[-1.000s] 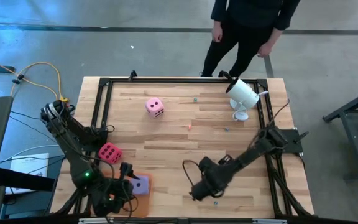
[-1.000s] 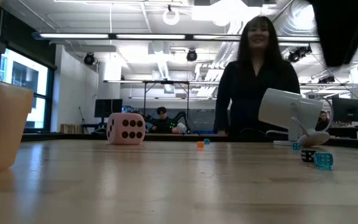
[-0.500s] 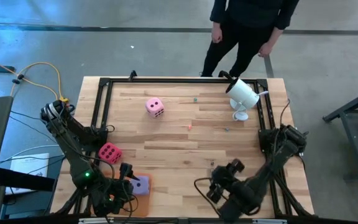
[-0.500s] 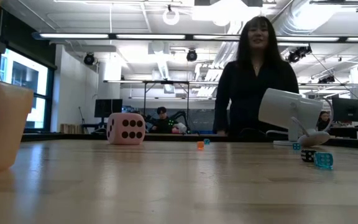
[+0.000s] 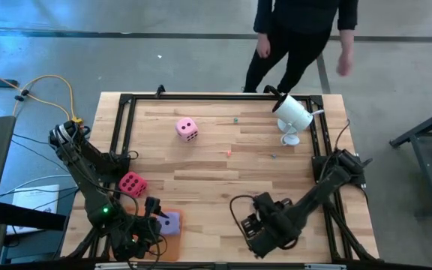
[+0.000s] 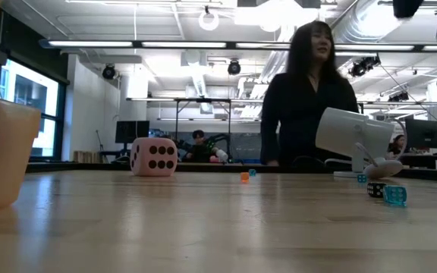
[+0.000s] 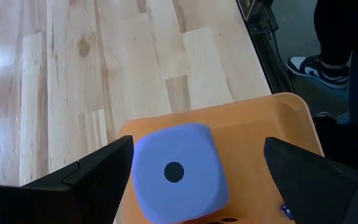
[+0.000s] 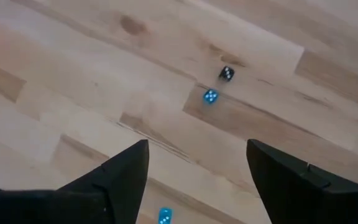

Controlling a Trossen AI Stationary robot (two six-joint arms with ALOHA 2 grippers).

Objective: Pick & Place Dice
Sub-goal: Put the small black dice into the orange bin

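While the left end effector (image 7: 194,180) hangs with its fingers spread wide to either side of the purple die (image 7: 179,172), gripping nothing, that die rests one pip up on the orange tray (image 7: 272,118) at the worktop's (image 5: 223,180) near left corner. Magenta die (image 5: 133,184): on the worktop beside the left arm. Light pink die (image 5: 186,129): far side, well apart. Right end effector (image 8: 197,180): fingers parted, empty, above bare wood near small blue and black dice (image 8: 211,96).

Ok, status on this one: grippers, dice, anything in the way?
Left gripper open astride purple soft die on orange tray. Right gripper open, empty. Nothing blocking.
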